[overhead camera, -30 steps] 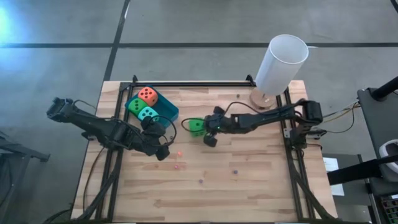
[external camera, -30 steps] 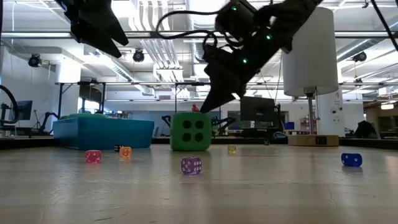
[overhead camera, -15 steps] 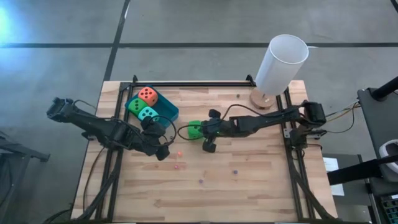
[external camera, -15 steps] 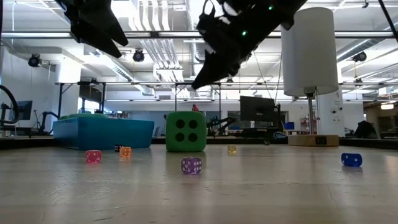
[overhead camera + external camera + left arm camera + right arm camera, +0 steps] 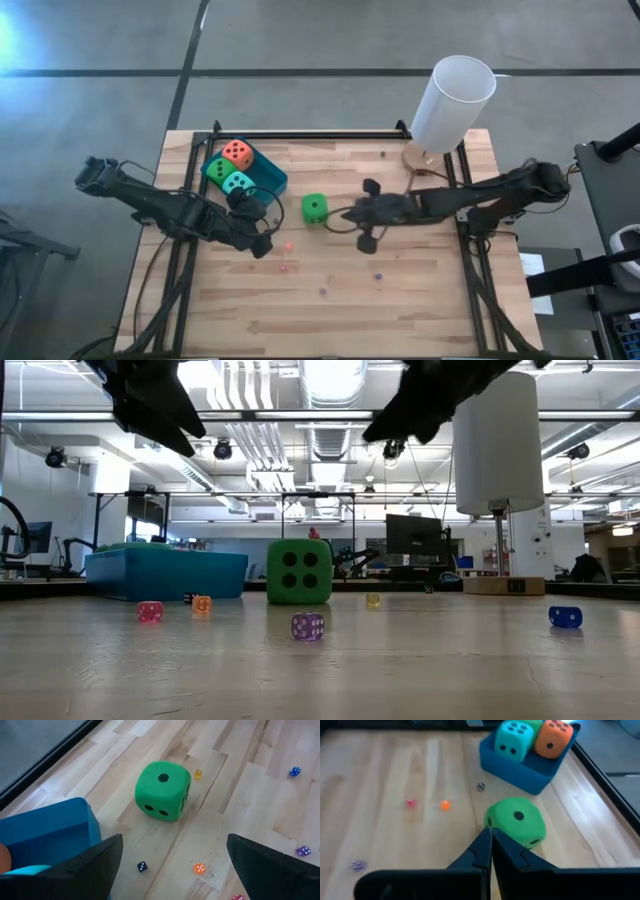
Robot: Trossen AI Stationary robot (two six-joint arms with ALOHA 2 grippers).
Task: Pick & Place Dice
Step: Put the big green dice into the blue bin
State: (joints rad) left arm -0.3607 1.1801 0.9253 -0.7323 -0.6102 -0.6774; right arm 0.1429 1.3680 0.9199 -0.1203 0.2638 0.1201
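The loose green die sits on the bare wood of the table, a little left of centre in the high view, with a single pip facing up. In the low view its four-pip face is turned toward the camera.

Read on the high view, the right gripper lies at 3 o'clock from this die, so the die is at the gripper's 9 o'clock, just beyond its tips. Tips and die do not touch: the gripper is well above the die. The right wrist view shows the fingers pressed together into one point aimed at the die's edge, with nothing between them.

The left gripper is near the die, at about its 8 o'clock. Its two fingers stand wide apart and hold nothing. In the left wrist view the die lies on the wood ahead of the gap, clear of both fingers.

At about 10 o'clock from the loose die is the blue tray. It holds the orange-red die, a second green die and the teal die.

Several tiny dice are scattered on the wood around and below the loose die. A white cylinder stands on a wooden base near the table's far right corner, at about 2 o'clock from the die.
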